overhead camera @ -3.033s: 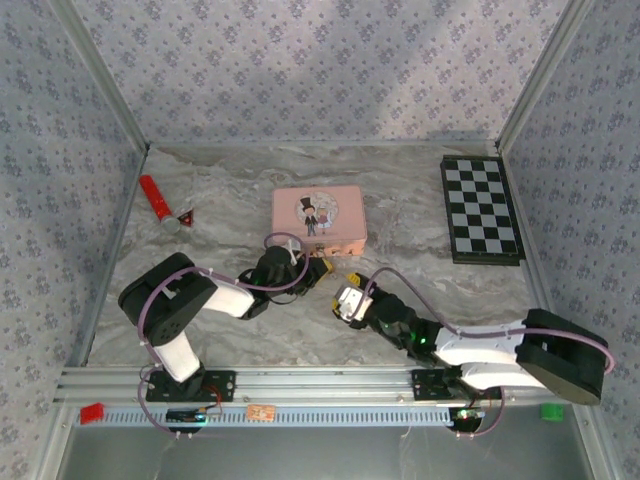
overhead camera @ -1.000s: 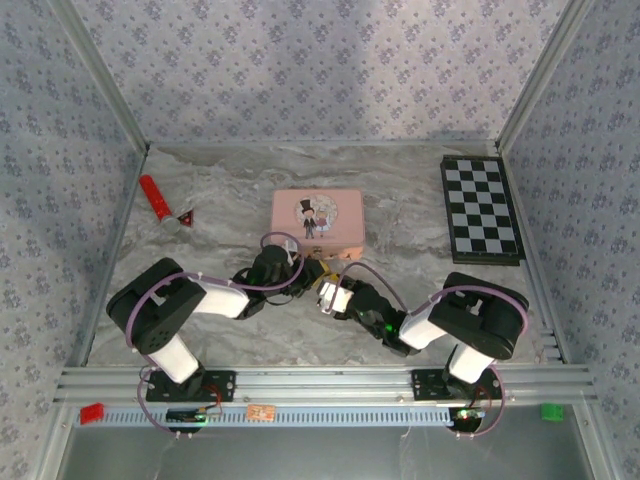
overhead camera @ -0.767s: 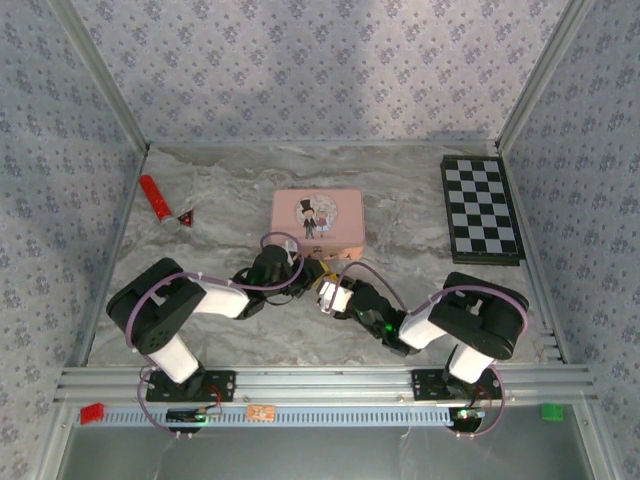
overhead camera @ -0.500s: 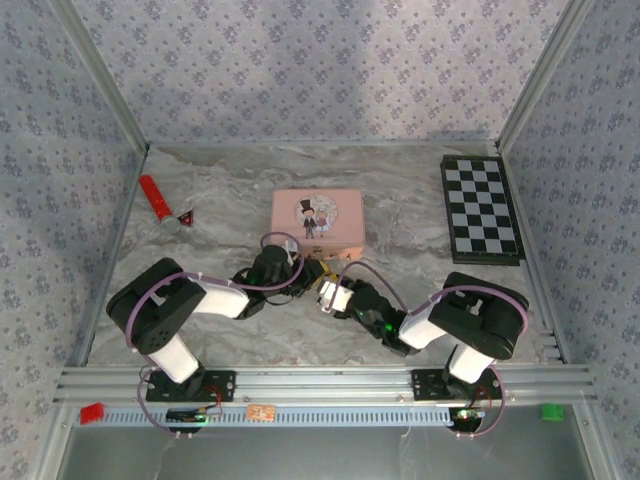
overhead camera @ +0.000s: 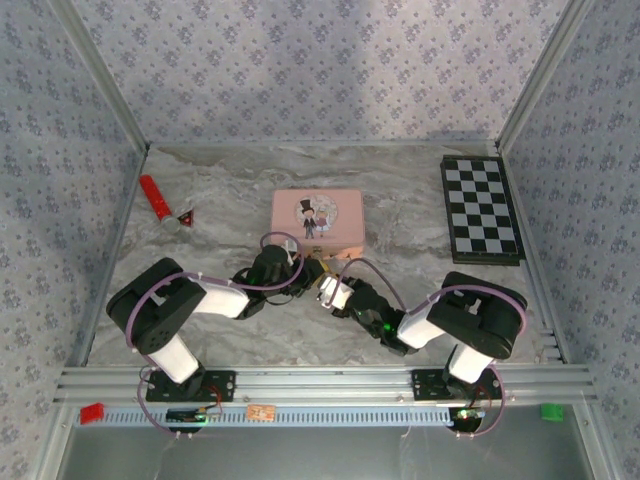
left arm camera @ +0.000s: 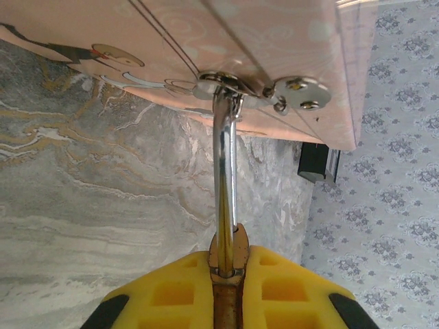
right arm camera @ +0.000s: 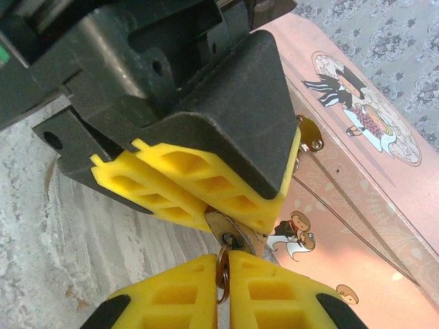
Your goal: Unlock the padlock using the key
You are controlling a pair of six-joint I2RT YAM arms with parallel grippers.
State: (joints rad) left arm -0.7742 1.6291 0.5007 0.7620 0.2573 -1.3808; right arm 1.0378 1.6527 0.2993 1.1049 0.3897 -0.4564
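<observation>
Brass padlock (left arm camera: 225, 171) hung from the pink tin's (left arm camera: 288, 34) clasp (left arm camera: 230, 83), clenched in your left gripper (left arm camera: 226, 271); your right gripper (right arm camera: 224, 264), clamped on the key (right arm camera: 221, 275) already in the lock, had swung in open, so turning looked next

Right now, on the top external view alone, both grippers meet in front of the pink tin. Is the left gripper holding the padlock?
Observer: Yes. On the left wrist view the left gripper is shut on the padlock, whose shackle runs up into the clasp of the pink tin.
Operator: And the key?
Observer: On the right wrist view the right gripper is shut on the key.
Operator: Inserted?
Observer: Its far end goes under the left gripper's pads; it is already in the keyhole.
</observation>
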